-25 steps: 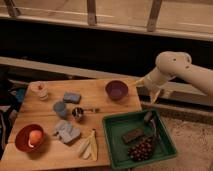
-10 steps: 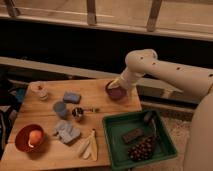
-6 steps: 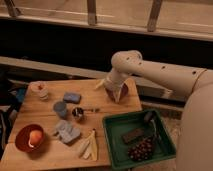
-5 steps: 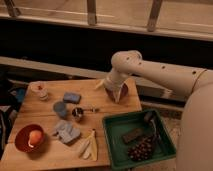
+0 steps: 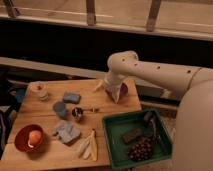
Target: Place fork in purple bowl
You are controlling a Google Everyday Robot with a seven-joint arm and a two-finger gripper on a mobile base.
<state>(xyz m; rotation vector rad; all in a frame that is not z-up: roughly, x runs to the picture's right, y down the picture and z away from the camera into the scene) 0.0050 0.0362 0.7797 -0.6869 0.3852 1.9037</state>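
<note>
Worktop (image 5: 45, 150): wooden, fills the lower left of the frame and carries everything
Arm (image 5: 160, 75): white, comes in from the right edge and bends down over the worktop's upper right corner
Green tray (image 5: 107, 145): lower right, holds dark items
Red bowl (image 5: 17, 140): lower left corner, not the target
Purple bowl (image 5: 123, 91): upper right of the worktop, partly hidden behind the arm's end; nothing silvery shows in it
Claw (image 5: 109, 89): low, just beside the purple bowl toward frame left; spread
Fork (image 5: 90, 109): thin silvery streak at centre frame, flat on the worktop beside the metal cup (image 5: 77, 113), apart from the claw
Progress: apparently nothing done yet; grasp, carry and drop all remain
</note>
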